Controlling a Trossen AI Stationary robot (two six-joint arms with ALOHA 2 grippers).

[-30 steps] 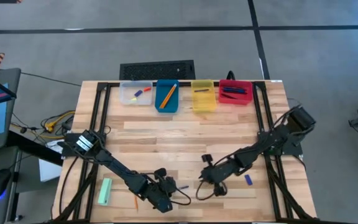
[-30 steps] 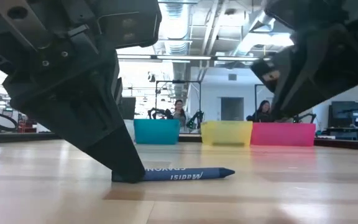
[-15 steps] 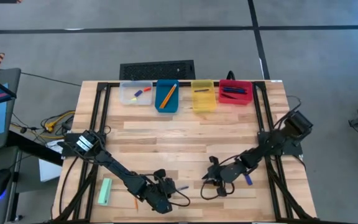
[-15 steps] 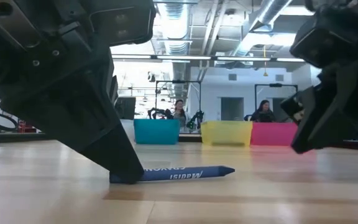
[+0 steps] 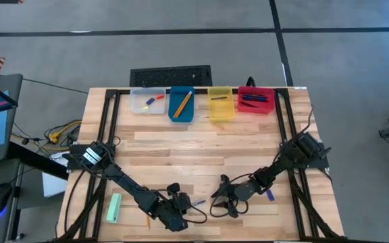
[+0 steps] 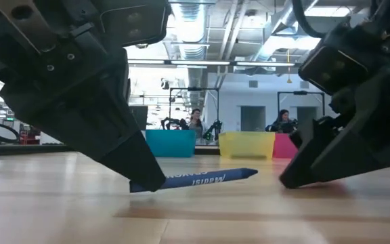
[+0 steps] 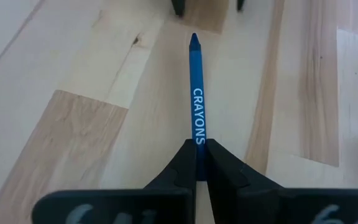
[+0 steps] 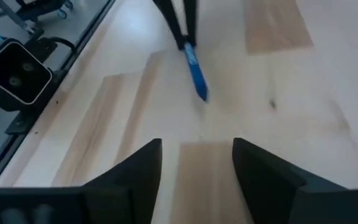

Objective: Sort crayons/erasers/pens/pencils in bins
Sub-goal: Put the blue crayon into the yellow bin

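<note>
Near the table's front edge, the left gripper (image 7: 197,163) was clamped on the butt end of a blue crayon (image 7: 196,102), the printed body and tip projecting forward; in the low view the crayon (image 6: 202,179) appeared tilted, its tip just clear of the wooden table (image 5: 201,152). The right gripper (image 8: 194,163) sat low beside it, fingers spread wide and holding nothing, pointed toward the crayon's free tip. Four bins lined the far edge: clear bin (image 5: 147,101), blue bin (image 5: 182,104), yellow bin (image 5: 221,103) and red bin (image 5: 256,100), each already holding items. A dark blue piece (image 5: 270,195) lay on the table by the right arm, and a pale green block (image 5: 115,207) and a thin orange stick (image 5: 147,220) near the left arm. The step in hand appeared to be lifting the crayon. The next move would probably call either for a handover to the open right gripper or for a long carry to the far row, keeping the end-gripped crayon from pivoting.
</note>
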